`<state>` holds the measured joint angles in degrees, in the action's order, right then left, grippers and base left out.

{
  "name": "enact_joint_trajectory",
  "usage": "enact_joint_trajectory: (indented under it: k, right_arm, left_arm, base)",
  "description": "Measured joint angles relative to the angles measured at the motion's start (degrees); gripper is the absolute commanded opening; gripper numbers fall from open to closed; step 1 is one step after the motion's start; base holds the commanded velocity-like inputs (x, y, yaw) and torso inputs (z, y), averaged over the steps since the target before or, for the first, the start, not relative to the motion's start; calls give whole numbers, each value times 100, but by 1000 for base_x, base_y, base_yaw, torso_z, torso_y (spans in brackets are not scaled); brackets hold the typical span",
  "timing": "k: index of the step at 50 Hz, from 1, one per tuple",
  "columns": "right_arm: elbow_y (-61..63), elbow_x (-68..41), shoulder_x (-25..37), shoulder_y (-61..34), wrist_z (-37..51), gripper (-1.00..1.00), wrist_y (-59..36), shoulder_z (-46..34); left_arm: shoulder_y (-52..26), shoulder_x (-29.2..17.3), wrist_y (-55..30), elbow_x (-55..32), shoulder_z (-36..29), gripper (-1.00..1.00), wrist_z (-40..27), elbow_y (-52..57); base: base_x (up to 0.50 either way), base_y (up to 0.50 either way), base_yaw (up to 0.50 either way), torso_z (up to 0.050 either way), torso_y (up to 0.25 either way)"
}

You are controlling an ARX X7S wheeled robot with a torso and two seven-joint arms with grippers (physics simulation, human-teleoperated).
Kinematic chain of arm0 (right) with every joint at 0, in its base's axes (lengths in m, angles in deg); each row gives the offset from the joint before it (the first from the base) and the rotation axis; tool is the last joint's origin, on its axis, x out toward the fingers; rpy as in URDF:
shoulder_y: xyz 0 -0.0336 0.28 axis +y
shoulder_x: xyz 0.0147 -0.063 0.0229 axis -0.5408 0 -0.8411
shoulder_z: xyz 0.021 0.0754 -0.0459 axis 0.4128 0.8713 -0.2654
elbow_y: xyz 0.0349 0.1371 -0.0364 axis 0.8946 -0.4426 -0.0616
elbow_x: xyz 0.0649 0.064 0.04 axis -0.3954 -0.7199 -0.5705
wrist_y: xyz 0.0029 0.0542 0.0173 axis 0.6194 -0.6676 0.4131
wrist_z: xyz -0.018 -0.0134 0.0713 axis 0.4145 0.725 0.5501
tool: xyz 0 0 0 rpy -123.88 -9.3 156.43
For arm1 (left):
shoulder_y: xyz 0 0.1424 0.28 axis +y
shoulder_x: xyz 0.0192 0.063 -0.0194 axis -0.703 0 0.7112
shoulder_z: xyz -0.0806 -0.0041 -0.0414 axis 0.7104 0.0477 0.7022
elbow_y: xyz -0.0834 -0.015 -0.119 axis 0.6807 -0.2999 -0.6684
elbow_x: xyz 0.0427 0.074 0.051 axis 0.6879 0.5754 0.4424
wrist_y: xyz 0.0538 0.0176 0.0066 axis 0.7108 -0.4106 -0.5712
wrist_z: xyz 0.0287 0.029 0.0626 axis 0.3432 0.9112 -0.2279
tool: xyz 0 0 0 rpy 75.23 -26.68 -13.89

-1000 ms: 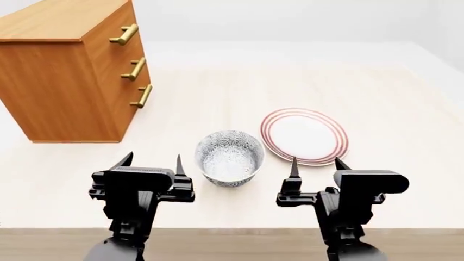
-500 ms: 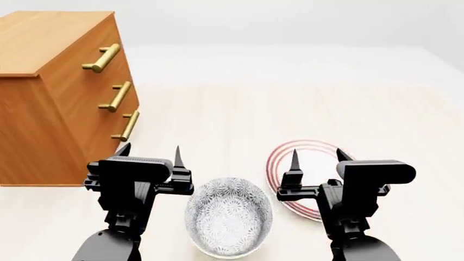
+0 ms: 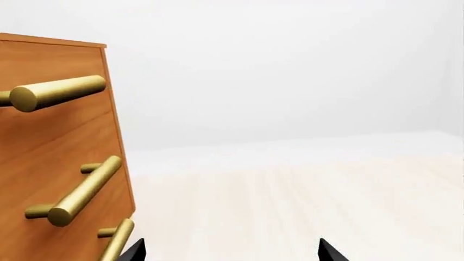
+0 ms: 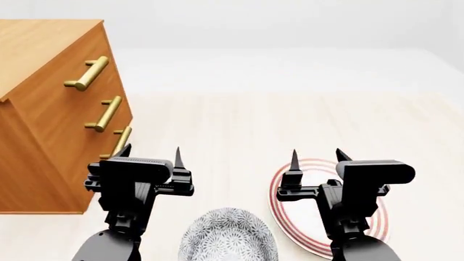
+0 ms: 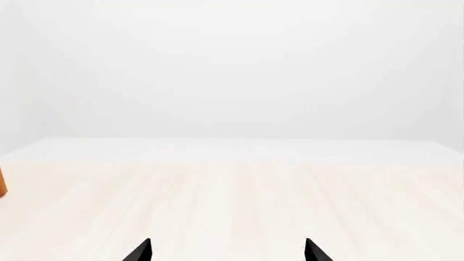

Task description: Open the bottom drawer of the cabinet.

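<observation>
The cabinet (image 4: 51,125) stands at the left of the head view, with three brass bar handles stacked on its front. All three drawers sit flush. The bottom drawer (image 4: 93,152) is the lowest one, and its handle (image 4: 121,141) is just above and left of my left gripper (image 4: 152,155). That gripper is open and empty. In the left wrist view the cabinet (image 3: 58,141) fills one side, the bottom drawer's handle (image 3: 116,244) lies beside one tip, and the left gripper (image 3: 232,253) is open. My right gripper (image 4: 317,157) (image 5: 228,253) is open and holds nothing.
A patterned grey bowl (image 4: 228,239) sits on the pale wooden surface between my arms at the near edge of the head view. A white plate with red rings (image 4: 286,217) lies under the right arm. A sliver of the cabinet (image 5: 2,182) shows in the right wrist view.
The view has advanced toward the cabinet, which now looms larger at the left. Bowl and plate have slid down toward the view's near edge. Both grippers stay open.
</observation>
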<state>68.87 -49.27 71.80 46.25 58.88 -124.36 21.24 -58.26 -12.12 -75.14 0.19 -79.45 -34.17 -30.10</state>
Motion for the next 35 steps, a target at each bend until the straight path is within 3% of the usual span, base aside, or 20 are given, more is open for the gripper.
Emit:
enact_joint_trajectory:
  k: [8, 16, 25, 35]
  right_arm:
    - [-14, -22, 21, -22, 27, 100, -12, -19]
    - [-51, -44, 37, -64, 52, 100, -33, -42]
    - [-94, -64, 49, -109, 75, 100, -45, -86]
    - [-157, -83, 68, -115, 92, 100, -6, -116]
  left_arm:
    - [-137, -38, -194, -21, -65, 100, -24, -12]
    - [-924, -255, -856, 228, -545, 100, 64, -388]
    - [-1934, -517, -1417, 644, -1349, 100, 255, -1225]
    - [-2774, -546, -1261, 1162, -2147, 100, 181, -2781]
  base:
    - [0, 0, 0, 0, 0]
    - [0, 0, 0, 0, 0]
    - [0, 0, 0, 0, 0]
    - [0, 0, 0, 0, 0]
